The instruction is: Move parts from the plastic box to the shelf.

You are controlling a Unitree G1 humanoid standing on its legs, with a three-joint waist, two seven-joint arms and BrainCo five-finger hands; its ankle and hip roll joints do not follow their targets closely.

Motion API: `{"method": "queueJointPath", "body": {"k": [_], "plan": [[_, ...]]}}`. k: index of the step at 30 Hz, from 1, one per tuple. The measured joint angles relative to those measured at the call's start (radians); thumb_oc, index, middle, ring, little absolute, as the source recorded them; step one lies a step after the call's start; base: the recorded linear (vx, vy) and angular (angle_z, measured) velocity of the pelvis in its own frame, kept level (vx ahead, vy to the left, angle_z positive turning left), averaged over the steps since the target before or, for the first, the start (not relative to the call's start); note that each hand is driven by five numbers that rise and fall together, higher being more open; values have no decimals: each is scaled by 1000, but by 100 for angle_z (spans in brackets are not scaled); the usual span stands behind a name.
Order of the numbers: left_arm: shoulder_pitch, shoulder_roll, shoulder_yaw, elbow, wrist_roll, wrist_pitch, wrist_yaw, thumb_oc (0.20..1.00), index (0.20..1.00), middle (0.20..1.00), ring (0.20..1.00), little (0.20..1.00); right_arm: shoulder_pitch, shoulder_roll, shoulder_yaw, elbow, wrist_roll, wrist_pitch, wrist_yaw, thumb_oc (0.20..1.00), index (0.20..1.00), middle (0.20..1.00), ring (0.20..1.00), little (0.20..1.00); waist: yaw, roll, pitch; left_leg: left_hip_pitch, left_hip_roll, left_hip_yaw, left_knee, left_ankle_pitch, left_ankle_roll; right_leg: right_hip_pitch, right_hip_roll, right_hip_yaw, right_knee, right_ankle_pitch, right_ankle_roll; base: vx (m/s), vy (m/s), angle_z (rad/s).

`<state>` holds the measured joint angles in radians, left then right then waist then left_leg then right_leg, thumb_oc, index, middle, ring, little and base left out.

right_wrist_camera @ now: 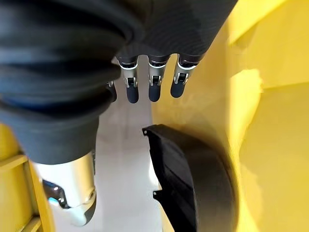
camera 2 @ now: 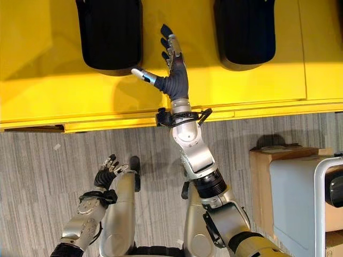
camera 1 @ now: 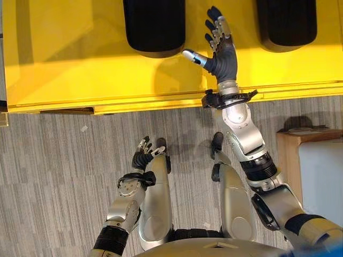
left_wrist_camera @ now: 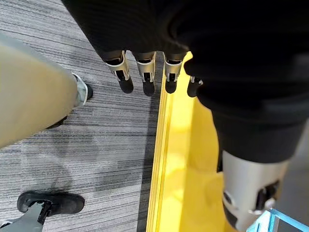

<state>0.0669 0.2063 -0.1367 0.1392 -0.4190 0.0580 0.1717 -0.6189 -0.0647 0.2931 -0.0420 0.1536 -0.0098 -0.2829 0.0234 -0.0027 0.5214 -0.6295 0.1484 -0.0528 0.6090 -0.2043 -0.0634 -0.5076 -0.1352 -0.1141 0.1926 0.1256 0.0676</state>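
Open right hand (camera 1: 221, 53) above yellow shelf (camera 1: 80, 64)

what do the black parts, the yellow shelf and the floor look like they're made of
Black parts: probably moulded plastic or rubber; matte, with ribbed edges in the right wrist view. Yellow shelf: likely painted metal, since its smooth surface shows soft glare and shadows, with a thin folded front lip. Floor: looks like low-pile carpet, grey with fine woven streaks and no shine.
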Motion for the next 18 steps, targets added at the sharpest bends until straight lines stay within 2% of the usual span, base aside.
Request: {"method": "queueJointPath", "body": {"k": [6,8,10,11,15,17,18], "plan": [[2,-46,38,12,10,1,-21,1000,1000,1000,1000,1000,299,-76,32,-41,31,2,80,1000,1000,1000,1000,1000,-18,-2,2,136,-7,30,-78,16,7,92,-13,17,-7,-17,6,-19,-25,-3],[19,-75,59,15,18,1,-23,1000,1000,1000,1000,1000,397,-115,34,-60,47,2,108,1000,1000,1000,1000,1000,-18,-4,3,227,-8,43,-126,23,4,160,-13,19,-18,-24,6,3,-38,-7],[22,-79,70,19,20,-1,-36,1000,1000,1000,1000,1000,430,-151,27,-57,60,1,136,1000,1000,1000,1000,1000,-41,-3,2,274,-4,45,-161,33,-2,191,-11,19,-24,-38,9,16,-97,-2],[16,-83,80,34,20,2,-49,1000,1000,1000,1000,1000,448,-189,17,-54,62,3,155,1000,1000,1000,1000,1000,-45,-4,2,316,-5,48,-199,49,-6,222,-10,19,-37,-31,2,25,-125,0],[50,-93,148,40,32,3,-65,1000,1000,1000,1000,1000,587,-233,-64,-41,86,11,204,1000,1000,1000,1000,1000,-47,-1,1,554,18,74,-368,90,-19,402,12,20,-92,-40,-2,19,-138,-10],[56,-94,175,39,41,2,-73,1000,1000,1000,1000,1000,631,-241,-116,-40,99,15,230,1000,1000,1000,1000,1000,-62,7,-4,625,32,82,-428,108,-17,452,28,18,-109,-52,-1,37,-161,-8],[52,-108,188,37,47,4,-84,1000,1000,1000,1000,1000,657,-247,-180,-40,102,17,242,1000,1000,1000,1000,1000,-78,17,-12,672,52,93,-483,134,-33,459,47,18,-105,-56,-7,47,-225,-8]]}}
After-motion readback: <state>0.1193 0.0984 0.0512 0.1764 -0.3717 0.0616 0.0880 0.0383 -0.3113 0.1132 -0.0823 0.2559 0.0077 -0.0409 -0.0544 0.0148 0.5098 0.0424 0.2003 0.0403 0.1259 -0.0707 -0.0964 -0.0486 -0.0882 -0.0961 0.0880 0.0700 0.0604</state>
